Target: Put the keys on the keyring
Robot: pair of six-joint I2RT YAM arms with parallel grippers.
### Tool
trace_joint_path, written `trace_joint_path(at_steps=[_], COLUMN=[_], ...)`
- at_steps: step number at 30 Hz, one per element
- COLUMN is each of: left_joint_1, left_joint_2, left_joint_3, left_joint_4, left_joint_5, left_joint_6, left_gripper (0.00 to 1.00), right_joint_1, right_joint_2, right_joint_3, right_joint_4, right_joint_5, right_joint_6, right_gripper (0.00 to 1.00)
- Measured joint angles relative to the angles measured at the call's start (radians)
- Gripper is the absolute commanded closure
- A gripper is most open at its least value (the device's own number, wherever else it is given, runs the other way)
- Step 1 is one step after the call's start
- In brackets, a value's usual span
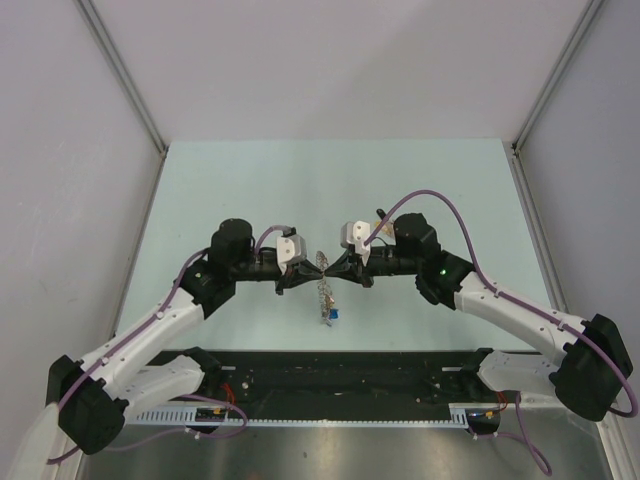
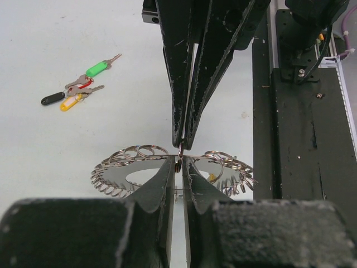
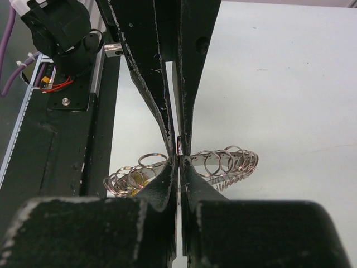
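Observation:
The keyring, a flat grey ring fringed with small silvery rings, hangs between my two grippers above the table, also seen as keyring and keyring. My left gripper and right gripper meet tip to tip, both pinching one small rim ring. From the right wrist, the right gripper is shut and the left gripper stands nearly closed on that small ring. Loose keys lie together on the table: green key, black key, yellow key. A blue key shows below the ring.
The black rail with cables runs along the near table edge, close beside the grippers as rail and rail. Grey walls close in the table on three sides.

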Motion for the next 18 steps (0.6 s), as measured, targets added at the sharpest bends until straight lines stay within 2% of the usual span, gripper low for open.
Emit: trace_joint_path(at_steps=[3,5,6,7,12,14,15,18], left_joint_1=[0.000,0.001,0.001,0.001,0.001,0.001,0.001,0.001], left_joint_2=[0.002,0.005,0.006,0.007,0.010,0.010,0.010,0.010], left_joint_3=[0.000,0.000,0.000,0.000,0.000,0.000,0.000,0.001], left_joint_4=[-0.001,-0.003,-0.004,-0.006,-0.015,-0.016,-0.016,-0.020], left_joint_5=[0.003,0.006,0.006,0.007,0.010,0.009,0.008,-0.011], left_joint_6=[0.000,0.000,0.000,0.000,0.000,0.000,0.000,-0.005], left_gripper=[0.87,0.91,0.99,1.00,1.00,1.00,1.00,1.00], right_joint_1=[0.002,0.003,0.004,0.005,0.006,0.007,0.007,0.003], right_joint_2=[0.002,0.005,0.006,0.009,0.014,0.014,0.014,0.009], right_joint_3=[0.000,0.000,0.000,0.000,0.000,0.000,0.000,0.000], right_joint_4=[-0.003,-0.003,-0.003,-0.003,-0.005,-0.005,-0.005,0.002], right_joint_5=[0.003,0.003,0.003,0.003,0.006,0.013,0.019,0.055], right_joint_6=[-0.003,-0.006,-0.007,-0.007,-0.010,-0.005,0.002,0.035], right_gripper=[1.00,1.00,1.00,1.00,0.99,0.87,0.72,0.57])
